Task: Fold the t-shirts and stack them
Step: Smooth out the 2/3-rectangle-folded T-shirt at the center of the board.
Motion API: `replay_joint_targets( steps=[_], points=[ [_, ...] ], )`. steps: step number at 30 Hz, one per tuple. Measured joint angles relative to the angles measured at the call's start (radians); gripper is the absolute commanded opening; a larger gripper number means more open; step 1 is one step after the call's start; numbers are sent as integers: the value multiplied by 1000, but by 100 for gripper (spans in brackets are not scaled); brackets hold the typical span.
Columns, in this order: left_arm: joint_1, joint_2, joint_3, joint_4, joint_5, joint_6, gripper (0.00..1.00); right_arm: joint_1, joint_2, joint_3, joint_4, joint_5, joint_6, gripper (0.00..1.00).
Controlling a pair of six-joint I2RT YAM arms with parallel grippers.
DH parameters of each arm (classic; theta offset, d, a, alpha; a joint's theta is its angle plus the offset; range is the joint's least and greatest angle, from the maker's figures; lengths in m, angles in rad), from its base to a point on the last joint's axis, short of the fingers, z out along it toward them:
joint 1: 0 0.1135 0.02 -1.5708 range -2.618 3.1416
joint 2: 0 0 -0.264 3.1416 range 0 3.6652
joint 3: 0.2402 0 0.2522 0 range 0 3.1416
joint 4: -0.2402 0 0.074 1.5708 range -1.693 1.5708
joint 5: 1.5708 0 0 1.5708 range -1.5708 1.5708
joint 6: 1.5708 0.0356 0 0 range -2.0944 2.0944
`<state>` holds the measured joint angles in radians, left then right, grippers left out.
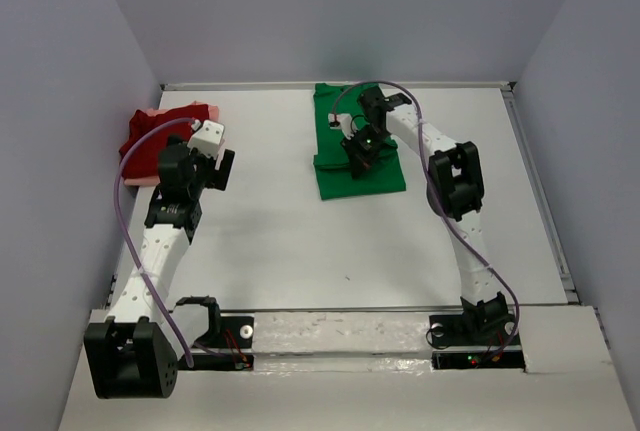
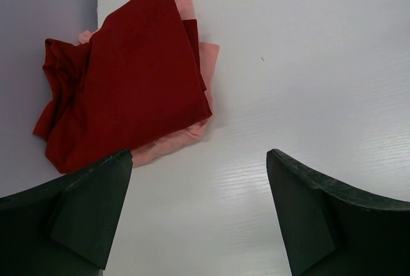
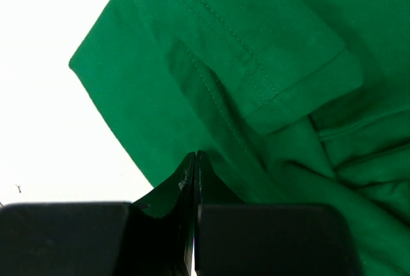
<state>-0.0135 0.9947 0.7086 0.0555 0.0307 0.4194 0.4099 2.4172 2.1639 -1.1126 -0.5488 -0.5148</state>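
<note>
Fingers of the right gripper are pressed together over the green t-shirt on the bench, perhaps nipping cloth, while those of the left gripper gape beside the dark red t-shirt lying on the pink t-shirt.

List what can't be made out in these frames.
- Pink shirt: left wrist view, mostly under the red shirt; folded or not, unclear.
- Green shirt: top view, right arm covers its middle.
- Right wrist view: shut jaws meet at the green shirt; whether they pinch it is hidden by the jaws themselves.
</note>
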Motion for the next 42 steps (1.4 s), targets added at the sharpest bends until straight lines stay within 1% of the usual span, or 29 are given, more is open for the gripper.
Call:
replay_joint_targets(
  steps=[12,17,21,25,30,34,36,39,42],
  points=[
    [3,18,14,-8,22,-9,99,2,35,15,29,52,-4,0],
    [31,18,15,-17,34,-11,99,4,35,30,97,99,2,0],
    [43,18,31,-29,45,-17,99,4,35,98,149,132,11,0],
    [51,18,41,-31,60,-20,99,4,13,119,263,196,15,0],
    [62,18,42,-34,78,-24,99,4,-39,85,395,314,14,0],
    [68,18,42,-39,95,-30,99,4,-80,53,446,363,14,0],
    [71,17,42,-39,103,-33,99,3,-116,6,457,365,14,0],
    [73,16,42,-39,116,-36,99,3,-177,-68,446,323,18,0],
    [74,16,42,-39,130,-36,99,4,-210,-80,406,259,23,0]
  ],
)
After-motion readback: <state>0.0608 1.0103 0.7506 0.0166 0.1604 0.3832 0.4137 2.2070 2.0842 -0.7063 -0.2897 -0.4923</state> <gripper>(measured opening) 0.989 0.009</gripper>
